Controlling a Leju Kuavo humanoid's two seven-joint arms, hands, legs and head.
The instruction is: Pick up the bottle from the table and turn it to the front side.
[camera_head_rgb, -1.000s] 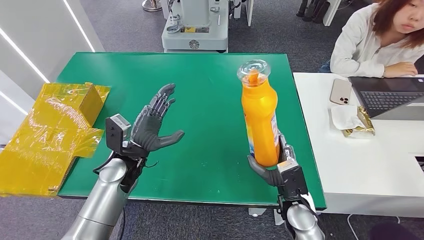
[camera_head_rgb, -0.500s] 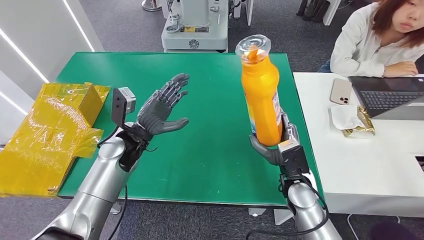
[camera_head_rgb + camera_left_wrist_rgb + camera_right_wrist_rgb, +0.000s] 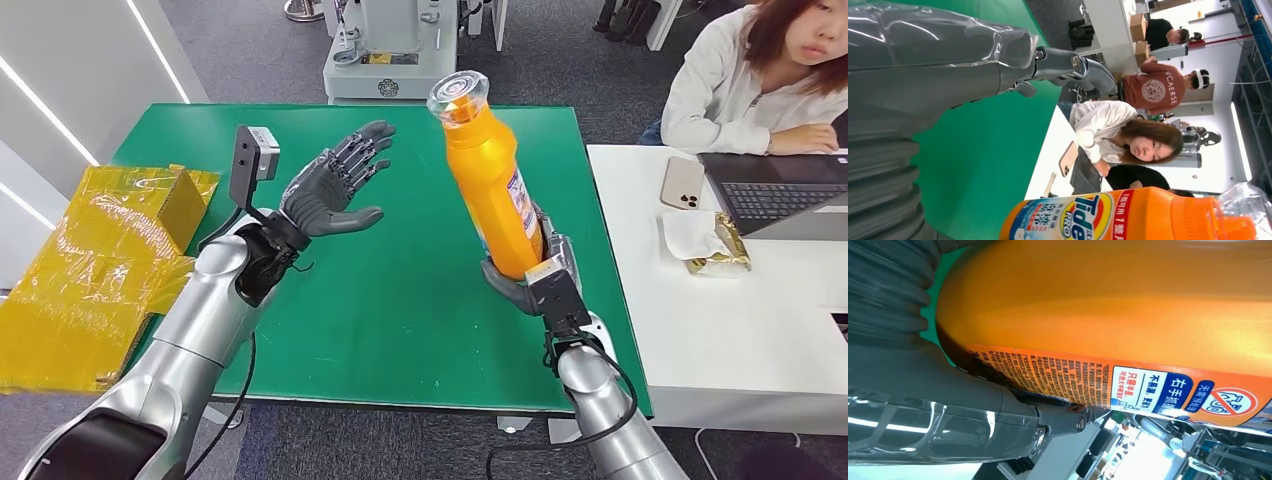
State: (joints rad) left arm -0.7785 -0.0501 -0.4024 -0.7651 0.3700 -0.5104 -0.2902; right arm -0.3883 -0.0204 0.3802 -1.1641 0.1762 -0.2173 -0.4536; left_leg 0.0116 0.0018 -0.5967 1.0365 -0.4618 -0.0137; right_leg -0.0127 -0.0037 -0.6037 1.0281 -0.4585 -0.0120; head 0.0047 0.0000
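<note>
An orange detergent bottle with a clear cap is held up above the green table, tilted with its cap toward the left. My right hand grips its base. The left wrist view catches the bottle with its Tide label facing that camera. In the right wrist view the bottle shows its back label, and my right hand is wrapped around it. My left hand hovers over the table to the left of the bottle, palm toward it, fingers spread, holding nothing. The thumb of my left hand sticks out over the green surface.
Yellow wrapped boxes lie at the table's left edge. A white desk adjoins on the right with a phone, a laptop and a wrapper; a person sits there. A grey machine base stands behind the table.
My right hand has lifted the bottle and tilted its cap leftward. My left hand has risen and moved forward and right, closer to the bottle, still spread.
</note>
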